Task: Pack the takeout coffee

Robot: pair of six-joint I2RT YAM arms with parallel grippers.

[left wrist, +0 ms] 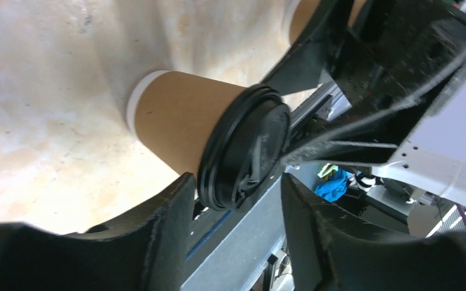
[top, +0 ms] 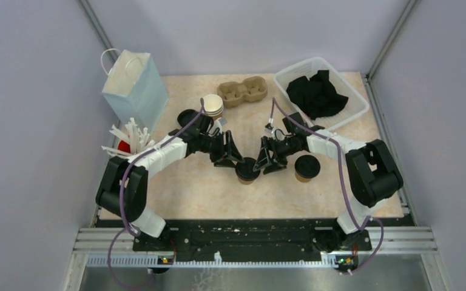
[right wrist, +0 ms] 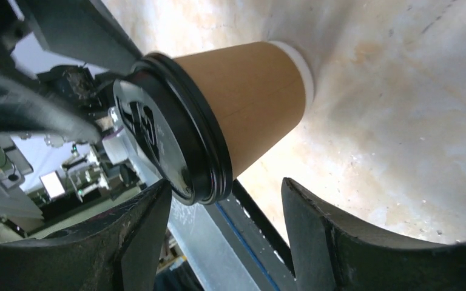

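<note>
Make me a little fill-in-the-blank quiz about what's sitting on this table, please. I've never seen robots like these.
1. The middle cup and the cup beside it each wear a lid coloured ____.
2. The cardboard carrier at the back has ____ holes, both empty.
3. The stick holder, a cup full of white sticks, is coloured ____.

Missing words: black; two; red.

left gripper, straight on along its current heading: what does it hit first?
The lidded paper cup. It stands just past the left gripper, in line with the gap between its open jaws. The right gripper faces the cup from the far side, so it likely comes next; depth is unclear.
</note>
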